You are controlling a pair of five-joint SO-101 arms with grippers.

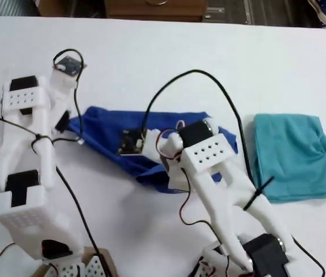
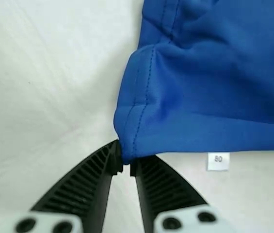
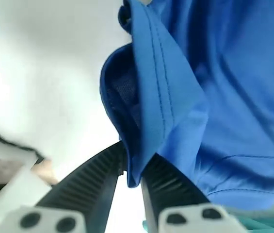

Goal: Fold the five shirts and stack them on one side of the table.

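2 claws grip the same garment: the left claw [image 2: 125,165] is pinched shut on a hemmed corner of the blue shirt [image 2: 209,82], and the right claw [image 3: 133,167] is clamped on a doubled-over fold of stitched edge in that shirt [image 3: 214,97]. From the high view, the shirt [image 1: 111,133] lies crumpled and partly spread in the middle of the white bench [image 1: 209,57], with the left arm at its outer corner and the right arm's wrist over its opposite, bunched end. The cloth looks thin, light and limp, with a slight sheen, so it will likely sag, drag and crease rather than keep any shape, and may slide a little on the smooth bench. Hems and seams seem the best places to hold, since the stitched double layer gives the ribbed pads something to bite; a grip on a single loose layer would probably slip. A small white tag [image 2: 217,161] shows just beside the hem. 1 teal shirt [image 1: 292,156] lies already folded flat, close beside the blue one, near the bench edge beyond the right arm; that is probably the start of the stack, lying straight on the bench rather than in any bin or tray. By that reckoning, roughly 1 of 5 is done.
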